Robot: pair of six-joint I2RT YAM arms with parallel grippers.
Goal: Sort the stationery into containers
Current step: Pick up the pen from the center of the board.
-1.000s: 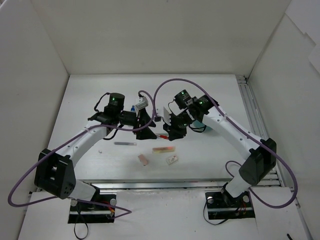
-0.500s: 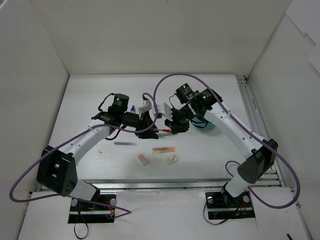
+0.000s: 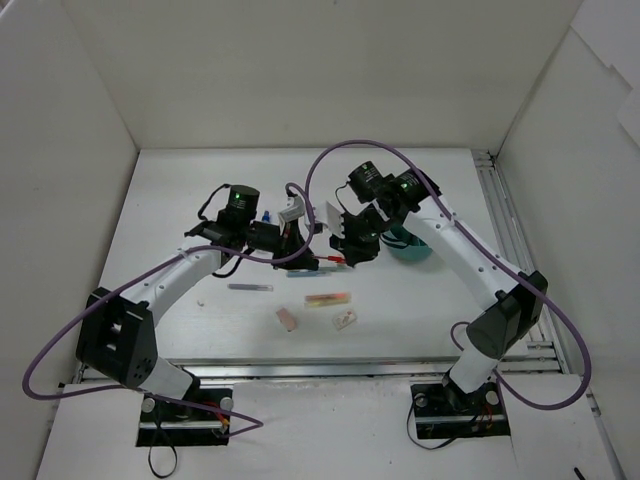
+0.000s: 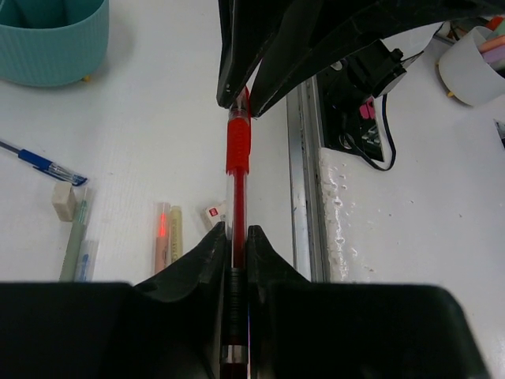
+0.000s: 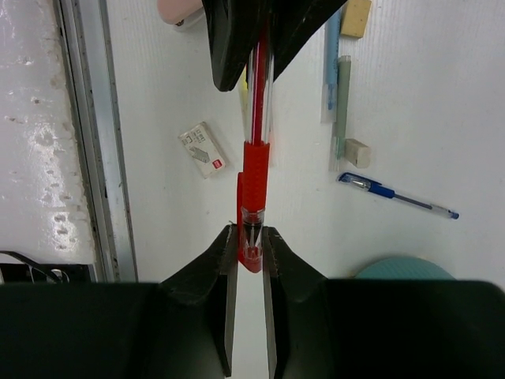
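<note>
Left wrist view: the left gripper (image 4: 235,241) is clamped on the red pen (image 4: 237,154). The pen runs straight ahead to the right gripper (image 5: 250,237), which pinches its other end. The teal bowl (image 4: 51,47) sits well apart.

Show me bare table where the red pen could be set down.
Bare: the far strip of table toward the back wall, and the near-right patch between white eraser and right arm. Crowded: near centre, around yellow-pink stick, pink eraser, grey pen.
</note>
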